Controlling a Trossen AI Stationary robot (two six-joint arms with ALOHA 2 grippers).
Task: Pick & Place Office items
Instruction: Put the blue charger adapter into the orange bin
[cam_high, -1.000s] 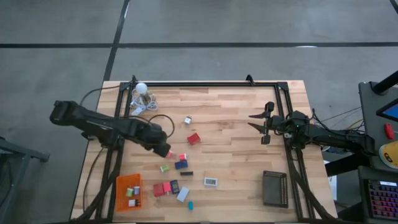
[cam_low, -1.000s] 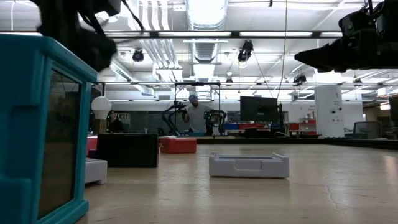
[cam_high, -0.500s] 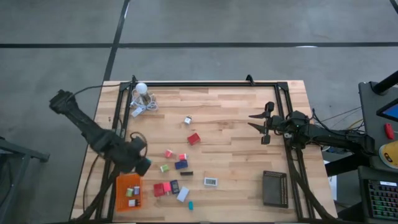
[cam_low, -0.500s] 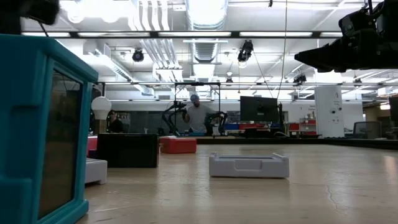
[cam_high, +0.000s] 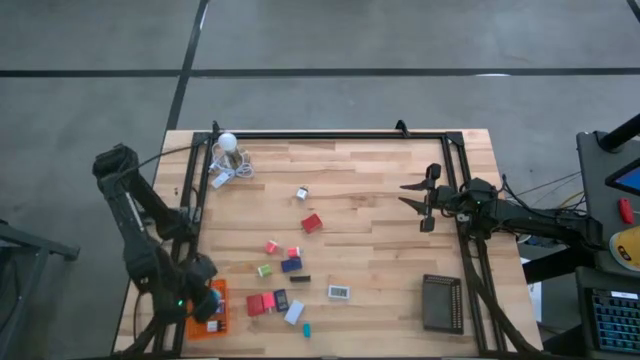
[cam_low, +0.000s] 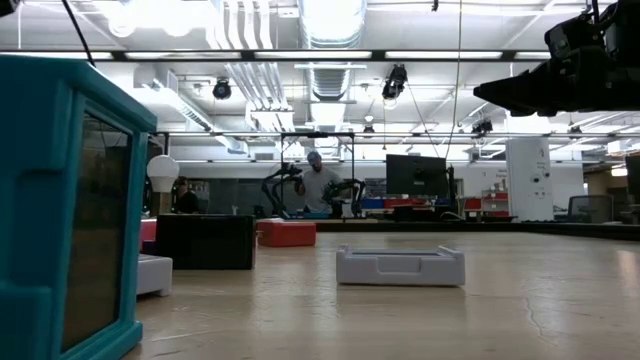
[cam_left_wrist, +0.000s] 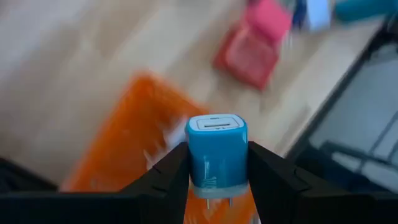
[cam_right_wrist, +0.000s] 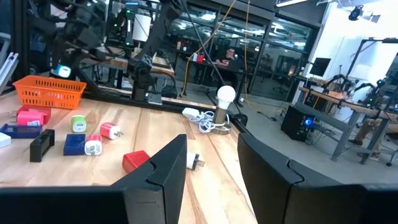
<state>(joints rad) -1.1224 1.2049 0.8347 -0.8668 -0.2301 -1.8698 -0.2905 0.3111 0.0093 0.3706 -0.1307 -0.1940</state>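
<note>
Holding blue charger (cam_left_wrist: 216, 149) pinched in left gripper (cam_left_wrist: 217, 180) above orange tray (cam_left_wrist: 118, 149); release off-centre risks bounce over rim. Right gripper (cam_right_wrist: 208, 168) parked mid-table, fingers apart, empty.

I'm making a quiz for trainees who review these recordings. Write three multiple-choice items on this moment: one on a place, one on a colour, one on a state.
1. Where is the left claw?
A. above the orange tray
B. beside the light bulb
C. over the black tray

2. What colour is the charger in the left claw?
A. red
B. blue
C. green

3. What is the right claw doing?
A. holding a red block
B. resting inside the black tray
C. holding nothing

Key: 1 A, the high view puts it at the tray's corner; 2 B, the left wrist view shows it blue; 3 C, the right wrist view shows nothing between its fingers.
</note>
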